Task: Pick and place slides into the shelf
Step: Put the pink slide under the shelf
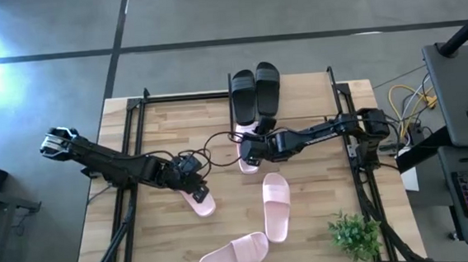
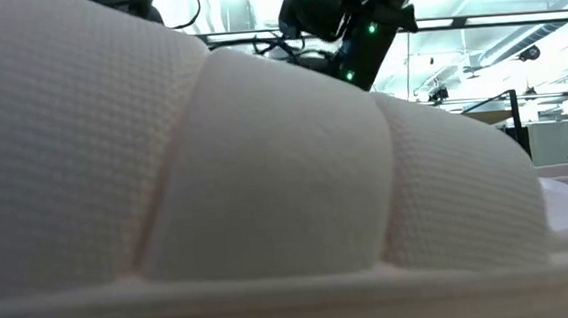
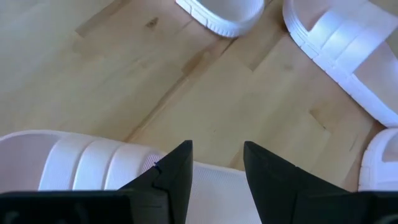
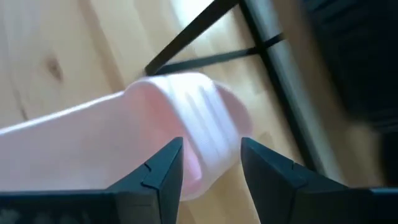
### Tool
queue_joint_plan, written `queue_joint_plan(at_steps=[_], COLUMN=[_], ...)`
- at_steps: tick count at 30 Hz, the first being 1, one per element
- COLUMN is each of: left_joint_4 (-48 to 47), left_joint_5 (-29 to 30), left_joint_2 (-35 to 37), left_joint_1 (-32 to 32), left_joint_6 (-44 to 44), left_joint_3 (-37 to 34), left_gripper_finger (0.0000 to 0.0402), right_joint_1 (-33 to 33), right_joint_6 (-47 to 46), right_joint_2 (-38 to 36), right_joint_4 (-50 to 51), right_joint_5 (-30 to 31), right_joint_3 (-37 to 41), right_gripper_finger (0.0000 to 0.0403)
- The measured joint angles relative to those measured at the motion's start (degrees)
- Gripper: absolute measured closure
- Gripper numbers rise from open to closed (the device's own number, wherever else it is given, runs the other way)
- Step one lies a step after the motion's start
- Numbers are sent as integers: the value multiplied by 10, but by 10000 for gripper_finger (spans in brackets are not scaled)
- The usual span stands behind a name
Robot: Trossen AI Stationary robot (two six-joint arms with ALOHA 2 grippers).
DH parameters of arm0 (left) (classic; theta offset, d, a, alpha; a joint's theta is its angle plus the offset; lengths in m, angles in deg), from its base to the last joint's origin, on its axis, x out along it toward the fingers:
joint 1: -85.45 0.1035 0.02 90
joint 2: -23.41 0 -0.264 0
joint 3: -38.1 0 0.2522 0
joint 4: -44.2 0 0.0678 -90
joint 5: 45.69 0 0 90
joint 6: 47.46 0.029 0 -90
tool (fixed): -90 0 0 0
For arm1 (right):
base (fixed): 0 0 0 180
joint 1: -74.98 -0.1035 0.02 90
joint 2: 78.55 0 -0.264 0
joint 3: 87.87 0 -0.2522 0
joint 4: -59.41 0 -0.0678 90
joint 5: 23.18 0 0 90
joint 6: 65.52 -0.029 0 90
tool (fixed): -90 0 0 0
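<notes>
The right gripper (image 1: 248, 152), jaws parted, hangs over a pink slide (image 4: 124, 143) lying on the table in front of the black pair (image 1: 255, 93) on the shelf (image 1: 330, 87). The left gripper (image 3: 214, 168), also parted, straddles another pink slide (image 1: 198, 201), its long axis running diagonally toward the table's front.

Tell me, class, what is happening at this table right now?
Two robot arms are putting slides away. The right gripper, jaws open, is over a pink slide on the table in front of the two black slides at the shelf. The left gripper, jaws open, is over another pink slide. Two more pink slides lie loose on the table.
</notes>
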Motion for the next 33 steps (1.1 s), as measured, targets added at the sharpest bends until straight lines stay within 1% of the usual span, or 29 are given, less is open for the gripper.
queue_joint_plan(at_steps=[5,8,10,13,16,19,23,25,28,33], left_joint_4=[0,-3,-27,-93,-128,-196,-323,-385,-444,-454], left_joint_5=[-5,-39,-67,-73,-59,-4,91,120,130,126], left_joint_2=[0,0,1,2,-13,-51,-122,-165,-227,-305], left_joint_1=[-4,-18,-33,-75,-119,-144,-165,-174,-182,-186], left_joint_6=[-1,-1,-9,-60,-90,-120,-135,-128,-118,-122], left_joint_3=[0,0,0,3,7,33,113,155,200,232], left_gripper_finger=[273,273,273,274,275,275,275,275,275,275], right_joint_1=[-7,-25,-38,-53,-58,-58,-58,-59,-59,-59], right_joint_6=[-2,-6,0,4,-23,-47,-50,-43,-43,-43], right_joint_2=[0,-22,-41,-62,-69,-69,-66,-65,-65,-65], right_joint_4=[23,34,36,36,36,37,38,40,41,47], right_joint_5=[-3,-9,-22,-44,-44,-44,-44,-44,-43,-41], right_joint_3=[1,1,1,2,3,5,6,6,6,6], right_gripper_finger=[250,250,250,250,250,250,253,255,254,254])
